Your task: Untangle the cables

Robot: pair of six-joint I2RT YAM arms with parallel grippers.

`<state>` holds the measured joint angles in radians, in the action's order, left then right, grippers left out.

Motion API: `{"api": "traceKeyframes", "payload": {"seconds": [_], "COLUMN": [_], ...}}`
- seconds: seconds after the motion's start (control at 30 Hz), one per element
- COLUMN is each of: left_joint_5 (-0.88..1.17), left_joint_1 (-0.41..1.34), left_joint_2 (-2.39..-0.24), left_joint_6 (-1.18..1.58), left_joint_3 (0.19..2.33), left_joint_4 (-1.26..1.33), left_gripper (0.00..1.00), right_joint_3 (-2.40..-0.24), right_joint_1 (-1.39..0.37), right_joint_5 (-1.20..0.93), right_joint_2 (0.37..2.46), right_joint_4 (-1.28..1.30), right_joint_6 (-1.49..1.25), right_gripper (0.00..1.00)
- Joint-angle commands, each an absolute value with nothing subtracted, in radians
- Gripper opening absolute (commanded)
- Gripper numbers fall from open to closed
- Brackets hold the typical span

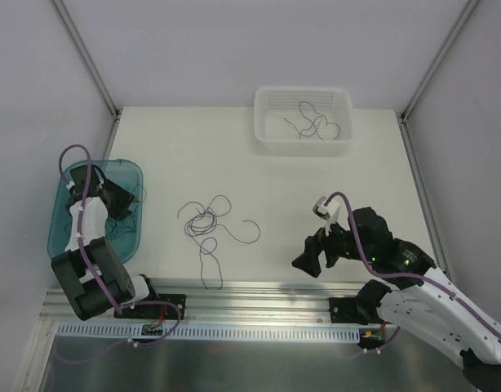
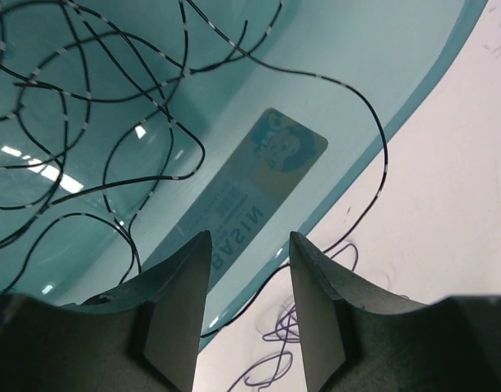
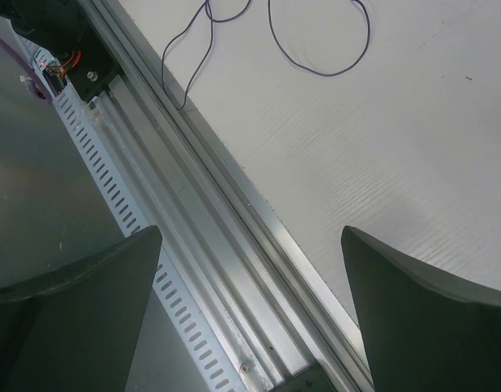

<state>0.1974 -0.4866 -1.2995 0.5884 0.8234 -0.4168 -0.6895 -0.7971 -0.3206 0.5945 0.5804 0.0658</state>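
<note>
cables lie loose between left gripper and right gripper; both gape open, seemingly empty.

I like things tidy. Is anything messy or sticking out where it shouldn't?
Yes. One black wire loops over the teal bin's rim onto the table, and a purple strand trails to the table's near edge, by the metal rail.

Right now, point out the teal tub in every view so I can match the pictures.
Top external: the teal tub sits at the left edge of the table.
Left wrist: the tub fills the upper left, with black cables inside and a label on it.
Right wrist: not in view.
Shared landmark: the loose purple cables, centre in the top view, bottom in the left wrist view, top in the right wrist view.
</note>
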Motion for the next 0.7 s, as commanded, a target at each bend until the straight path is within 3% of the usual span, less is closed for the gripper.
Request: {"api": "traceKeyframes", "payload": {"seconds": [0.0,0.27,0.67], "left_joint_5": [0.156,0.201,-0.119], "left_joint_1": [-0.508,-0.489,-0.241], "left_joint_2": [-1.229,-1.072,-1.184], "left_joint_6": [0.568,0.535,0.414], "left_joint_3": [0.808,0.874,0.93], "left_joint_4": [-0.426,-0.428,-0.451], "left_gripper": [0.44,0.51,0.5], "right_joint_3": [-0.686,-0.689,-0.689], "right_joint_1": [-0.804,-0.805,-0.805], "right_joint_5": [-0.314,-0.311,-0.308], "right_joint_2": [0.591,0.598,0.6], "right_joint_4": [0.566,0.568,0.569], "right_joint_6": [0.063,0.066,0.066], "right_gripper": [0.97,0.97,0.97]}}
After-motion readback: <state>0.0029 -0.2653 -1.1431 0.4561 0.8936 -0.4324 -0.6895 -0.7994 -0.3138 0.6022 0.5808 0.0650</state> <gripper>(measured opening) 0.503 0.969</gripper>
